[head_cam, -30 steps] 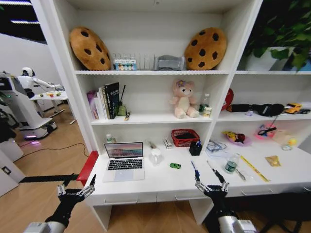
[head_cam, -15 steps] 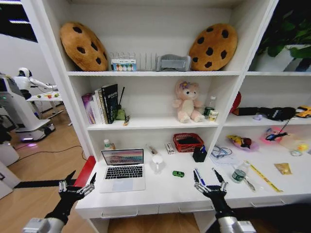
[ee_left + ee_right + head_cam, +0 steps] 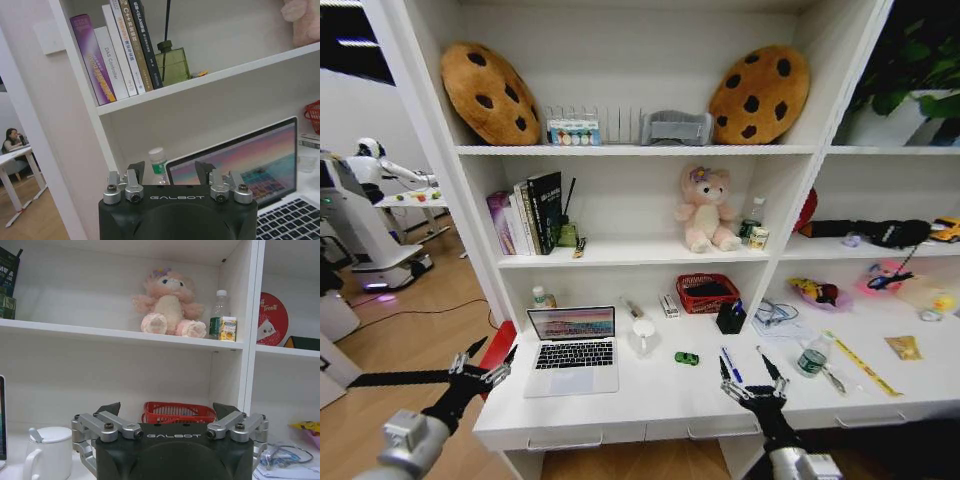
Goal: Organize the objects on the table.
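Silver laptop [image 3: 572, 349] open on the table [image 3: 650, 400], white cup [image 3: 641, 334] beside it. I see left gripper [image 3: 483, 369] and right gripper [image 3: 752, 378] spread, holding nothing.

The right pincer [image 3: 167, 412] fills the foreground with its dark body and its two black fingertips [image 3: 111, 408] spread wide apart, nothing between them. Beyond it a red mesh basket [image 3: 177, 412] sits on the white counter [image 3: 10, 474], a white cup [image 3: 46, 450] with a handle stands off to one side, and a tangle of cable [image 3: 285, 455] lies on papers at the other. On the shelf [image 3: 115, 335] above sit a pink plush bear [image 3: 168, 302], a small green-labelled bottle [image 3: 218, 314] and a little carton [image 3: 228, 328] just beside it.
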You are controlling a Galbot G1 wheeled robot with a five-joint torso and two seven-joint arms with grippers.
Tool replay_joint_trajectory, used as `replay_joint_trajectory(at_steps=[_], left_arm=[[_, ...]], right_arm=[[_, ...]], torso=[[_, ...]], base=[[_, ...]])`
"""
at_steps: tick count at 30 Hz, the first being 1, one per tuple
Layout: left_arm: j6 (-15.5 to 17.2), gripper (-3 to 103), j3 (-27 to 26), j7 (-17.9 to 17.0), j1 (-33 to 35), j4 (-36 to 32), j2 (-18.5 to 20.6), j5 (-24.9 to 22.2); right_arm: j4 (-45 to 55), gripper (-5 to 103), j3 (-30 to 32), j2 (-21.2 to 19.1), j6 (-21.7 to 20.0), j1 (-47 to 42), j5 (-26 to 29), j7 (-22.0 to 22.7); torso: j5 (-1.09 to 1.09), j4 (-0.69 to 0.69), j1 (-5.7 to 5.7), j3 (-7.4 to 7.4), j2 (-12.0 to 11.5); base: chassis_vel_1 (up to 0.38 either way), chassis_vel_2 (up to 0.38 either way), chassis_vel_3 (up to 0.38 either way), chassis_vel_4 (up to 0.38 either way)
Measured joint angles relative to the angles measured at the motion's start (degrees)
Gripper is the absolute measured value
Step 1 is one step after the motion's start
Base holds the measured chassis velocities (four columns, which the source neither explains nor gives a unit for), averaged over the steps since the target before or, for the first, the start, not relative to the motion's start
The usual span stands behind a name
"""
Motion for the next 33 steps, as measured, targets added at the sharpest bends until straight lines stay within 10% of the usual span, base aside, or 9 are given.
replay_joint_trajectory(at_steps=[15, 22, 33], left_arm=[[-2.92, 3, 3.75, 8.56, -11.64, 12.81, 23.39, -0.75], [-3.26, 0, 5.88, 12.68, -14.39, 14.88, 27.49, -0.80], [-4.34, 0, 25.79, 17.19, -35.25, 20.82, 27.99, 2.52]], right_arm=[[-3.85, 100, 0.85, 1.34, 0.48, 1.56, -0.35, 0.90], [-4.88, 100, 0.92, 1.75, 0.90, 1.97, -0.47, 0.98], [-6.25, 100, 0.78, 1.76, 0.98, 3.11, -0.61, 1.09]], torso=[[0.03, -0.01, 0.00, 0.01, -0.01], [0.04, 0.01, -0.01, 0.00, 0.00], [0.04, -0.01, 0.00, 0.00, 0.00]], base=[[0.000, 0.000, 0.000, 0.000], [0.000, 0.000, 0.000, 0.000], [0.000, 0.000, 0.000, 0.000]])
